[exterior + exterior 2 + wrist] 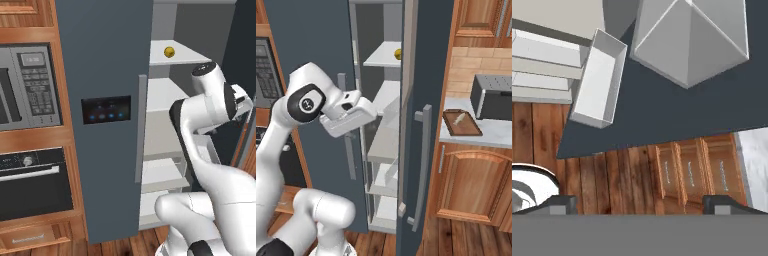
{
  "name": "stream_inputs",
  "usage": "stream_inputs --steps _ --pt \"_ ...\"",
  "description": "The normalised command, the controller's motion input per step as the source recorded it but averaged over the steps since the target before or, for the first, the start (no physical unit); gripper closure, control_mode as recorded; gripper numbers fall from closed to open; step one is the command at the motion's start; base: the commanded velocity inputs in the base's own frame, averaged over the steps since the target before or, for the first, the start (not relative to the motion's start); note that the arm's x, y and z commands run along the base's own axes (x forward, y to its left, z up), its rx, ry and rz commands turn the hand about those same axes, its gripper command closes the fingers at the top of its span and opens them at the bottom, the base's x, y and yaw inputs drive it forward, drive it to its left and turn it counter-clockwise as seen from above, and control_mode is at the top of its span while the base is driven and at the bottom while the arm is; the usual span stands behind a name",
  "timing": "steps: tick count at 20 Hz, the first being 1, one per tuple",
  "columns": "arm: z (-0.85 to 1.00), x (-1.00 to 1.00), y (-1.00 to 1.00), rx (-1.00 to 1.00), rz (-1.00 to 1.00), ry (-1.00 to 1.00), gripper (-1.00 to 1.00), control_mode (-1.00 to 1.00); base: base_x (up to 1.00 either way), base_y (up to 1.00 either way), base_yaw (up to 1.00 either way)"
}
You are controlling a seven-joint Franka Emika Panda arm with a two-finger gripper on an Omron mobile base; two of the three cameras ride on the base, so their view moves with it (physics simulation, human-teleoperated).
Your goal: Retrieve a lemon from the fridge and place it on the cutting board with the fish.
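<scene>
Lemon (169, 51) on an upper white shelf (187, 54) of the open fridge (105, 75) — white arm (200, 112) before it.

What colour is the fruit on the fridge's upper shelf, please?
Yellow: the lemon shows best in the left base view.

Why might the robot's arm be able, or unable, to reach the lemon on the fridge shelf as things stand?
Probably able. The fridge right door stands open, and the lemon sits uncovered on an upper white shelf. The gripper has its fingers apart and holds nothing, but it points down toward the floor, so the arm must lift and turn first.
</scene>
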Motion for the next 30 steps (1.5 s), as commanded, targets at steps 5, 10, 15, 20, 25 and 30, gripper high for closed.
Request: stream_inputs --steps 5,10,15,20,25,30 --pt "0.00 0.39 0.05 -0.03 0.00 -0.01 -1.00 -1.00 0.00 0.00 0.00" --pt "0.00 0.89 0.09 -0.09 0.00 0.00 -1.00 -1.00 0.00 0.00 0.00" --pt "0.00 1.00 -0.12 -0.17 0.00 0.01 -1.00 -1.00 0.00 0.00 0.00" --pt "-0.01 0.81 -0.52 -0.14 0.00 0.10 -1.00 -1.00 0.00 0.00 0.00" --pt "-0.03 0.46 -0.74 -0.06 0.00 0.06 -1.00 -1.00 0.00 0.00 0.00" --pt "-0.07 0.12 -0.91 -0.02 0.00 0.05 -1.00 -1.00 0.00 0.00 0.00"
